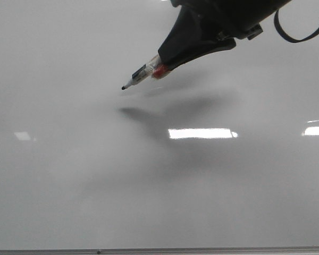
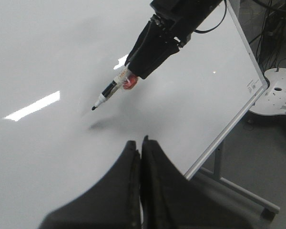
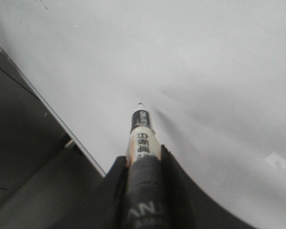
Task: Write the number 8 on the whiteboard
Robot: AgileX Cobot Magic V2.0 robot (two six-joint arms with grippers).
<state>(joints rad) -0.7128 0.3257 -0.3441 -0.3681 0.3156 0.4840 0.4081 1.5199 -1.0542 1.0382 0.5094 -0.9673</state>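
Observation:
The whiteboard [image 1: 69, 175] fills the front view, glossy pale grey with bright light reflections. No number 8 shows on it; the board surface is blank. My right gripper [image 1: 165, 62] is shut on a marker [image 1: 141, 74] with a black tip pointing down-left, held just off the board above its shadow. The marker also shows in the left wrist view [image 2: 109, 90] and the right wrist view [image 3: 142, 133], gripped by the right gripper [image 3: 143, 160]. My left gripper [image 2: 138, 143] is shut and empty, over the board near its edge.
The board's thin metal frame [image 2: 229, 124] runs along one side, with its stand legs [image 2: 238, 188] and a white round base [image 2: 279, 90] on the floor beyond. The frame edge also shows along the bottom of the front view [image 1: 202, 249].

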